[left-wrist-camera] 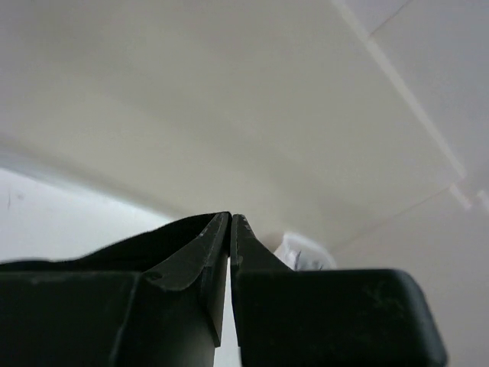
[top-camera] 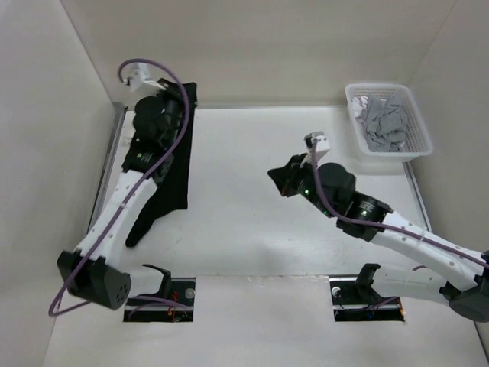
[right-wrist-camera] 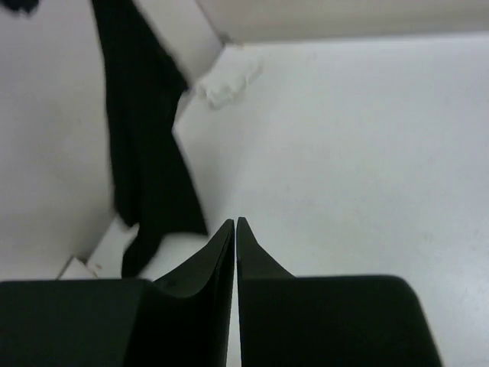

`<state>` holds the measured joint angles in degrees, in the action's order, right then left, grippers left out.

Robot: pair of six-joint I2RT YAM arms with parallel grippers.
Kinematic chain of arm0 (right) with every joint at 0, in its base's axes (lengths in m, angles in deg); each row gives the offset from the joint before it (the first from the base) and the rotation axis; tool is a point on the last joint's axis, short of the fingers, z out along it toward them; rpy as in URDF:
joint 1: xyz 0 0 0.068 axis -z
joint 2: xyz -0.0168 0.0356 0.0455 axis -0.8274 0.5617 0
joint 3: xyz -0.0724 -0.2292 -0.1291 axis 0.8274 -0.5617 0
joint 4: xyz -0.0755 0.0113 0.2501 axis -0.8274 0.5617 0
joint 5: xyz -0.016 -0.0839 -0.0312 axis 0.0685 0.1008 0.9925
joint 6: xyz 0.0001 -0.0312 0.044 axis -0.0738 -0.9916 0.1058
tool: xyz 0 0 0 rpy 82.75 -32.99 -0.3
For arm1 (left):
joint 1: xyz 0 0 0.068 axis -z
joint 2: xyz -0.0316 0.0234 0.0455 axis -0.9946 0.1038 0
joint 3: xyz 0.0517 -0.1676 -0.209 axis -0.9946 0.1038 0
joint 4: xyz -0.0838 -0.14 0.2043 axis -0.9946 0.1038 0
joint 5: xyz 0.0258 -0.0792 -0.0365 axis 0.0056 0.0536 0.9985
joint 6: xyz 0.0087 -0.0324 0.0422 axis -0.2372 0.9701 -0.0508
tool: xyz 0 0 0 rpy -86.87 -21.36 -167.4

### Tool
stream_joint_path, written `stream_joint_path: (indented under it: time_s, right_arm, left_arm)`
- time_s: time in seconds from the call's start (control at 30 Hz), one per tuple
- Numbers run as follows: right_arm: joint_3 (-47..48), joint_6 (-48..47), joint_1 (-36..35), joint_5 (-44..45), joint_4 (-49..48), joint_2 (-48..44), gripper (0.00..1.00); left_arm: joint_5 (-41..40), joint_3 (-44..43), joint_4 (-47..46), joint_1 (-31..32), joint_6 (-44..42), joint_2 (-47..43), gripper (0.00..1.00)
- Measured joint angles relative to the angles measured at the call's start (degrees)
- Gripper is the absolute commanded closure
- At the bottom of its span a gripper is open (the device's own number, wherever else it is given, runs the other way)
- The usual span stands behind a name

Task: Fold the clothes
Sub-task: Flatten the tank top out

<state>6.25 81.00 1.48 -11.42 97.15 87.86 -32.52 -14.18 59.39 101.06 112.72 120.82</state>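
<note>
Left tool [left-wrist-camera: 231,218] clamped on plain black soft-fabric short-sleeved shirt [top-camera: 174,180], which dangles over white counter [top-camera: 252,229]. Right tool [right-wrist-camera: 234,223] closed, empty. Looks like spread-out step; next, left must let go of the shirt.

Open worktop [top-camera: 244,149] gives passage between the black shirt [top-camera: 177,177] hanging on the left and the white basket [top-camera: 391,156] blocking the far-right corner.

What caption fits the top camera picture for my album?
Left claw holds up the black shirt; right claw is empty, mid-table.
</note>
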Motion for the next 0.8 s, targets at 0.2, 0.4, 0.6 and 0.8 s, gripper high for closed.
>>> stream_joint_path:
  time_s: [0.2,0.4,0.6,0.8]
  right_arm:
    - [-10.5,5.0,-0.9,-1.9,-4.3,3.5,0.88]
    - [-16.2,8.7,-0.5,-2.0,-7.8,2.2,0.7]
    - [-17.2,10.0,3.1,-2.1,-13.4,7.6,0.59]
    - [-14.7,10.0,4.5,-4.0,-16.5,23.3,0.97]
  left_arm:
    - [4.0,-7.0,0.6,5.5,-1.9,17.7,0.95]
    - [5.8,-19.5,-0.1,11.3,-3.1,36.6,0.49]
    - [6.2,-21.0,-0.2,12.5,-6.1,45.4,0.46]
    - [-0.4,-1.3,-4.8,4.2,-6.8,35.4,0.54]
